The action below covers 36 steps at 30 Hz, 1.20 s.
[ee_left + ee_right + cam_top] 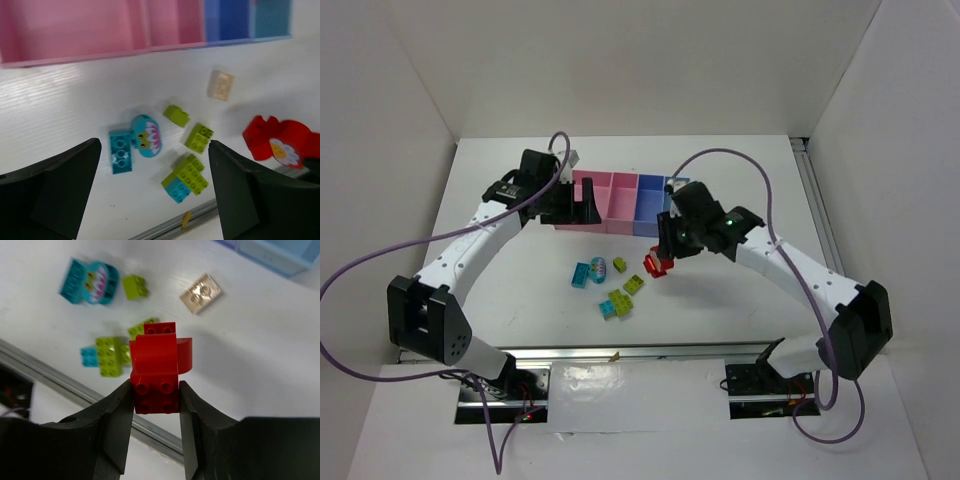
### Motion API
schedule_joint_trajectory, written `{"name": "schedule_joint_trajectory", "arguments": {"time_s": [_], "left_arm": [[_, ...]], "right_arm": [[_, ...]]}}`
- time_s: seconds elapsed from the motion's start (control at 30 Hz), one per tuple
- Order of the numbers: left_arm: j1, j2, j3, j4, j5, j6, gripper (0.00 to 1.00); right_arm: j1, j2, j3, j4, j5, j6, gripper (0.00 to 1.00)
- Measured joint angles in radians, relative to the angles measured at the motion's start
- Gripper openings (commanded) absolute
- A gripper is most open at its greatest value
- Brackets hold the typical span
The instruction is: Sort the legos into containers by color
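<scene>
One tray (620, 174) of four joined compartments sits toward the far edge of the worktop (740, 180), near its middle. It has two pink compartments (620, 200), one blue compartment (650, 200) and one light blue compartment (672, 183), the last mostly covered by the right arm. Every lego seen lies outside the tray, except a red one partly seen in the light blue compartment.

Loose in the middle of the worktop, between tray and near edge, are:
- three cyan legos (120, 150) — a brick, a rounded one with a printed face, and a small one joined to lime
- about three lime legos (199, 137); the joined cluster is hard to count
- one beige lego (220, 85), nearest the tray and hidden in the top view

The right gripper (156, 390) is clenched on one red lego (160, 360), just right of the loose group. The left gripper (586, 207) hangs at the tray's left pink end — jaws spread wide, grasping nothing.
</scene>
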<state>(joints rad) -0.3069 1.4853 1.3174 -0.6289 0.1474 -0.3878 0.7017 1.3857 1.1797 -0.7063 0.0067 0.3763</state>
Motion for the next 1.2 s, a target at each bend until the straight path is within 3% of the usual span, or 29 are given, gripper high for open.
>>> {"name": "schedule_joint_trajectory", "arguments": {"time_s": [0.27,0.53,0.7,0.9,1.13,1.2], "left_arm": [[0.169,-0.120,-0.058,0.200,0.520,0.011,0.97],[0.106,-0.101,-0.072,0.338,0.876,0.019,0.97],[0.071,-0.017,-0.006,0.303,0.920,0.085,0.98],[0.004,0.125,0.192,0.184,0.902,0.233,0.97],[-0.028,0.322,0.439,-0.068,0.927,0.467,0.96],[-0.053,0.359,0.465,-0.117,0.927,0.512,0.96]], "right_arm": [[-0.248,-0.183,-0.018,0.163,-0.346,0.031,0.24],[-0.392,-0.226,-0.133,0.331,-0.698,0.101,0.23],[-0.419,-0.224,-0.154,0.378,-0.857,0.121,0.22],[-0.423,-0.200,-0.154,0.407,-1.014,0.118,0.23],[-0.439,-0.127,-0.117,0.333,-1.079,0.035,0.23],[-0.446,-0.122,-0.108,0.306,-1.087,0.008,0.18]]}}
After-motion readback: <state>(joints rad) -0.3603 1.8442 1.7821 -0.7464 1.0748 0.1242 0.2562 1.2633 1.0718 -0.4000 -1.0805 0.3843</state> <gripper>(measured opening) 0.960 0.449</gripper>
